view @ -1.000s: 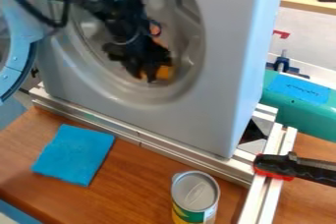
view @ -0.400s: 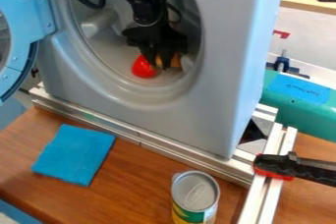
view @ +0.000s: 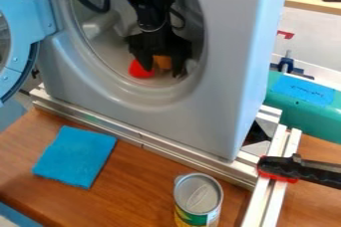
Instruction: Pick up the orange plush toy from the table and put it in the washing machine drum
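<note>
Camera view: gripper (view: 162,70) inside washer (view: 223,81), jaws spread, orange obj. (view: 162,61) prob. between; red obj. (view: 140,70) alongside; cloth (view: 75,156) & can (view: 198,195) outside washer.

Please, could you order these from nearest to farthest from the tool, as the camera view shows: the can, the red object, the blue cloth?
1. Red object: close by the tool, toward picture left.
2. Blue cloth: on the table, lower left.
3. Can: near the bottom edge, right of the cloth.

A can (view: 198,197) stands right of the cloth (view: 75,157), seemingly before the washer (view: 148,116).
</note>
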Tool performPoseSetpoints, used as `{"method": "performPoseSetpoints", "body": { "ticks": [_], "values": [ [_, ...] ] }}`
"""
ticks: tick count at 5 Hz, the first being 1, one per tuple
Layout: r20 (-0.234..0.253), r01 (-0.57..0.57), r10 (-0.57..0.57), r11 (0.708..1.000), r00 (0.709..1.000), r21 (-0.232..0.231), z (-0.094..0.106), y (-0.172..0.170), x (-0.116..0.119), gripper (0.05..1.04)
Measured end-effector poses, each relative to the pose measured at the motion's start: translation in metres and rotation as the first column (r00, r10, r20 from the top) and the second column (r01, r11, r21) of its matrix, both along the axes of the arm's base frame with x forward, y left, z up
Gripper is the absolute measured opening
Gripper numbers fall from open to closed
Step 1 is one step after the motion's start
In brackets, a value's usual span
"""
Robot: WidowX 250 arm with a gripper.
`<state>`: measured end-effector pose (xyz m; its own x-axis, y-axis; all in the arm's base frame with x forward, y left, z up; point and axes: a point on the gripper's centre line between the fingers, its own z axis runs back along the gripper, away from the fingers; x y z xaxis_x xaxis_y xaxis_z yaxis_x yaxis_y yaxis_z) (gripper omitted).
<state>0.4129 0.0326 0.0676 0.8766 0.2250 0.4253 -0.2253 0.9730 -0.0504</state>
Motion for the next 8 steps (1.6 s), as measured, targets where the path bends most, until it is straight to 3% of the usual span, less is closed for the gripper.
{"method": "performPoseSetpoints", "body": {
  "ticks": [1,2,3,4,5,6,8],
  "values": [
    [-0.023,-0.003,0.003,1.000,1.000,-0.006,-0.008,-0.001,-0.010,1.000],
    [-0.040,0.037,-0.036,0.998,0.999,0.043,0.010,-0.013,-0.035,1.001],
    [-0.161,0.072,-0.045,0.984,0.986,0.166,0.021,-0.024,-0.079,1.001],
    [-0.306,0.072,-0.012,0.980,0.952,0.187,0.012,-0.021,-0.127,1.001],
    [-0.464,0.030,0.077,0.975,0.882,0.220,-0.003,0.002,-0.172,1.001],
    [-0.483,-0.012,0.109,0.980,0.869,0.199,-0.019,0.035,-0.191,1.001],
    [-0.387,0.020,0.064,0.978,0.920,0.208,-0.048,0.080,-0.175,1.001]
  ]
}}
